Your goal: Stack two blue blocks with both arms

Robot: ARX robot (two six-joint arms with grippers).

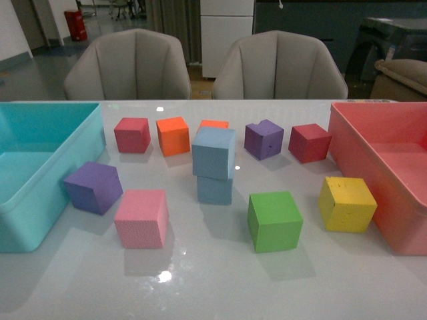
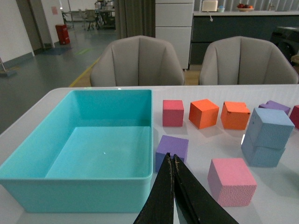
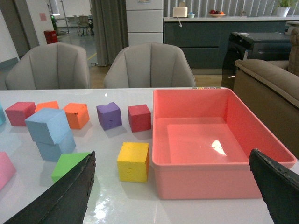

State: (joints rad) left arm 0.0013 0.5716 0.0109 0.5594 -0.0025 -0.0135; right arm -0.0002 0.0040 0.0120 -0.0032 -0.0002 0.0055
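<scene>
From my remote station I saw the paler periwinkle foam cube (image 1: 214,153) sitting on top of the dusty steel-blue foam cube (image 1: 215,190), twisted a little off square, near the middle of the glossy white desk (image 1: 213,287). Taking that stack as my landmark: a pink foam cube (image 1: 141,218) lay nearer the robot and to the left, a green foam cube (image 1: 275,221) nearer and to the right, and an orange foam cube (image 1: 173,136) just behind on the left. The big turquoise plastic bin (image 1: 40,167) stood well to the left of the stack, the pink-red plastic bin (image 1: 383,167) well to the right. My left claw (image 2: 173,161) was clenched with nothing between its fingers, hanging apart from the stack short of a purple foam cube (image 2: 171,149). My right claw (image 3: 177,186) was released, its fingers (image 3: 70,196) spread wide, holding nothing.
</scene>
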